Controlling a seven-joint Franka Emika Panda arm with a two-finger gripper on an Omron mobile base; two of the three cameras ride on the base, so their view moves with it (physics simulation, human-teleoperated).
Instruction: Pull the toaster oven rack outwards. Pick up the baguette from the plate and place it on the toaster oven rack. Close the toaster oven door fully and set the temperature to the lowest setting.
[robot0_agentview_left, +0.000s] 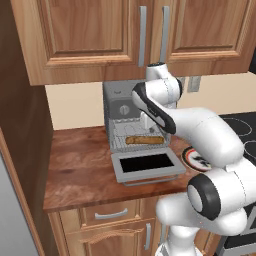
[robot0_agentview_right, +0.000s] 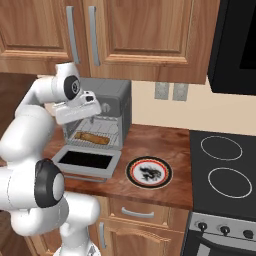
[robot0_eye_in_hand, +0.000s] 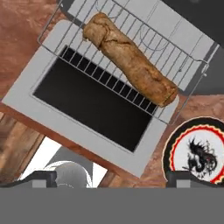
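Note:
The toaster oven (robot0_agentview_left: 116, 95) stands on the wooden counter with its door (robot0_agentview_left: 147, 165) folded down flat, black glass facing up. Its wire rack (robot0_eye_in_hand: 175, 57) is pulled out over the door (robot0_eye_in_hand: 87, 98). The golden-brown baguette (robot0_eye_in_hand: 131, 61) lies lengthwise on the rack (robot0_agentview_left: 142, 145), with nothing holding it. My gripper (robot0_eye_in_hand: 113, 178) hovers above the door and rack, open and empty, looking down on them. The plate (robot0_agentview_right: 149, 172), with a red and dark rim, sits bare on the counter to the right of the door.
A black stovetop (robot0_agentview_right: 222, 165) with ring burners lies right of the plate. Wooden wall cabinets (robot0_agentview_right: 125, 35) hang above the oven. A tall wooden side panel (robot0_agentview_left: 20, 150) bounds the counter on the left. The counter's front edge runs just below the door.

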